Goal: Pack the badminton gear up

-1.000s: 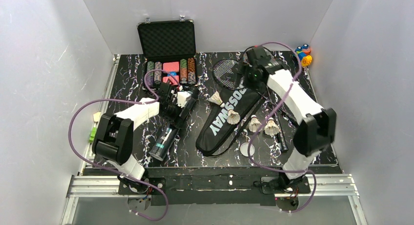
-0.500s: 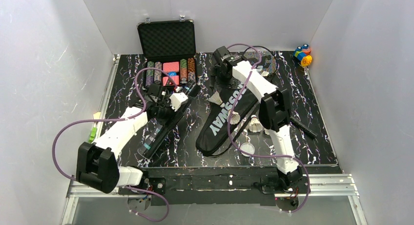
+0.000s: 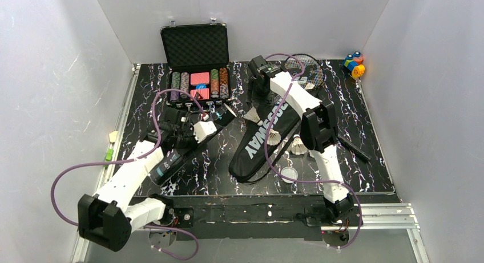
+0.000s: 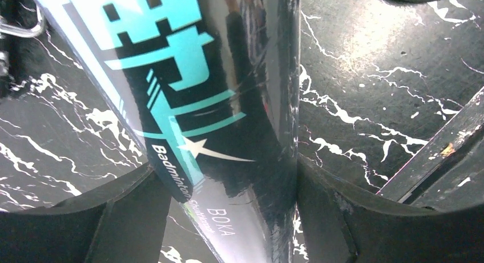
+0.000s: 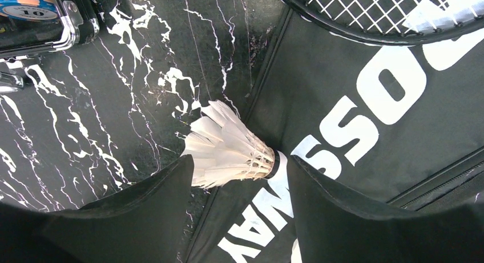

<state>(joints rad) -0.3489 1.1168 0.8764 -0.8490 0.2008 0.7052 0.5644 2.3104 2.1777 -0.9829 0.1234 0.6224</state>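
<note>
My left gripper point(image 3: 191, 134) point(image 4: 225, 172) is shut on the long black tube with teal print point(image 3: 165, 165) point(image 4: 188, 63), which lies slantwise left of the bag. My right gripper point(image 3: 255, 100) point(image 5: 240, 163) is open, just above a white shuttlecock point(image 3: 253, 114) point(image 5: 228, 152) at the left edge of the black CROSSWAY bag point(image 3: 257, 146) point(image 5: 365, 114). The shuttlecock shows between the fingers. Two more shuttlecocks point(image 3: 274, 137) point(image 3: 297, 144) lie on the bag's right side; the fourth is hidden. One racket head point(image 3: 305, 69) point(image 5: 371, 12) lies at the far end; a racket handle point(image 3: 354, 149) shows right of the arm.
An open black case of poker chips point(image 3: 197, 66) stands at the back left. Colourful toy blocks point(image 3: 355, 64) sit in the back right corner. A small round white lid point(image 3: 289, 174) lies near the front edge. White walls close in the table.
My left arm has drawn back toward the near left, carrying the tube with it. My right arm swung left from the racket to the shuttlecock at the bag's edge, then stayed.
</note>
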